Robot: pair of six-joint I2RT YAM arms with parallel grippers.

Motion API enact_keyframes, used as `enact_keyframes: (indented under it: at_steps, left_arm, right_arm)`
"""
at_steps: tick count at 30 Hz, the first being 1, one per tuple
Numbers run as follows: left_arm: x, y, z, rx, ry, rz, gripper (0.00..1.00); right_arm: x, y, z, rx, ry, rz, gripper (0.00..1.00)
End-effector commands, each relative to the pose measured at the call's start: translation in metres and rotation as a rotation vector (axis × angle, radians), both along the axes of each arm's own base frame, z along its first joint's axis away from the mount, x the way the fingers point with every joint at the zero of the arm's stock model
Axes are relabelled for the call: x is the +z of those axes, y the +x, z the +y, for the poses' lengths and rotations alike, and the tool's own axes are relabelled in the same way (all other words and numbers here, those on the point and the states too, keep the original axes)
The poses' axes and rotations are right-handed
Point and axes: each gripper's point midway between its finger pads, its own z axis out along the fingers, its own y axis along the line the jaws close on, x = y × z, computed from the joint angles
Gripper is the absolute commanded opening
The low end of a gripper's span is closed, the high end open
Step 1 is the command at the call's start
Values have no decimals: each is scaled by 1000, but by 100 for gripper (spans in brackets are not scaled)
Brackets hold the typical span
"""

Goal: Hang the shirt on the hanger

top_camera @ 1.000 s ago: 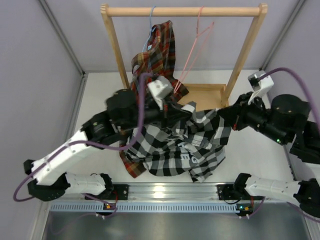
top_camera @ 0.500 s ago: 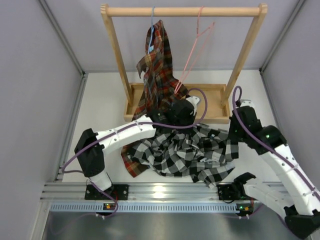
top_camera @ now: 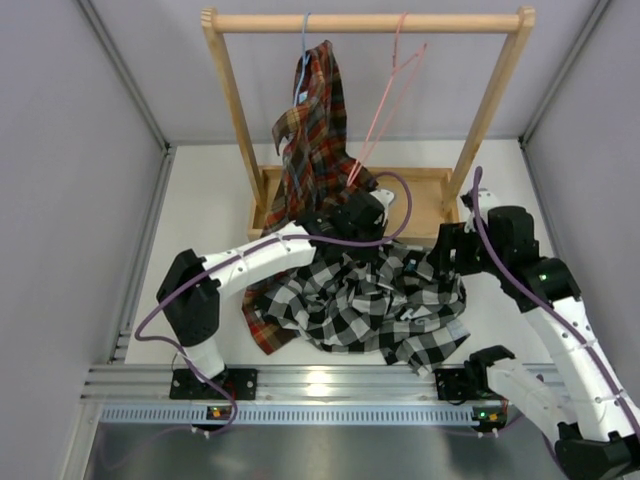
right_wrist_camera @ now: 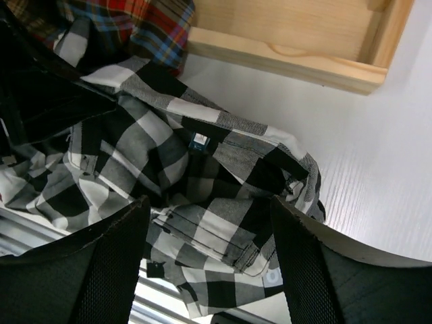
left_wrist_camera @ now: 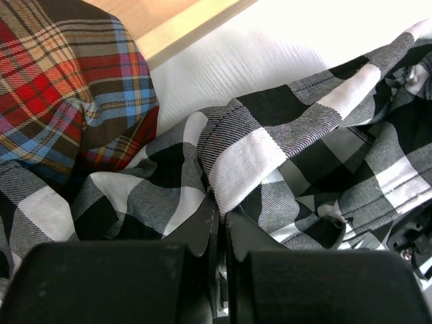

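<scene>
On table (top_camera: 200,210) the shirt (top_camera: 370,305) is seen crumpled, just in front of the wooden rack (top_camera: 365,21) base, w/ its left edge laid over the tartan shirt (top_camera: 315,130) tail. The pink hanger (top_camera: 385,105) is hung on the top rail, well apart from it. L gripper (left_wrist_camera: 221,219) is clamped on a shirt fold. R gripper (right_wrist_camera: 210,202) is held spread wide above the shirt's right side.

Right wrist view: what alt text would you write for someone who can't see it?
A crumpled black-and-white checked shirt lies on a white table, framed from below by the right gripper, its two black fingers wide open. A wooden rack base runs along the top, with a red tartan shirt in the top left corner.
</scene>
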Motion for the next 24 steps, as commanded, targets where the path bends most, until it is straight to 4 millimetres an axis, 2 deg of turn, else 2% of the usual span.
enact_keyframes:
  at_steps: [1,4,6,10,15,18,19,20,21,22,23,24]
  left_arm:
    - [42,-4,-1,-29,-80,-50,0]
    - [51,-7,4,-21,-99,-55,0]
    - [49,-9,9,-10,-90,-56,0]
    - [47,-10,12,0,-88,-55,0]
    - [45,-8,10,1,-87,-51,0]
    - [46,-7,10,8,-86,-53,0]
    - [47,-5,10,14,-86,-61,0]
    - [47,-4,10,17,-85,-62,0]
    - [49,-2,10,20,-85,-68,0]
    - [49,-2,8,16,-84,-71,0]
    - [49,-1,7,13,-84,-72,7]
    - [48,-1,6,4,-78,-72,27]
  right_arm:
    - [-4,21,6,39,-3,-62,69]
    - [-19,36,-12,-72,-85,-27,68]
    - [-32,42,-27,-166,-136,18,67]
    - [-54,37,-31,-208,-148,77,59]
    - [-70,37,-35,-254,-154,104,52]
    - [-85,35,-33,-258,-157,162,33]
    - [-87,35,-31,-256,-146,169,16]
    - [-90,34,-28,-259,-128,180,7]
    - [-90,34,-29,-274,-122,179,0]
    - [-88,34,-32,-292,-121,168,0]
    - [-82,34,-35,-323,-116,142,0]
    - [-77,35,-37,-338,-109,124,0]
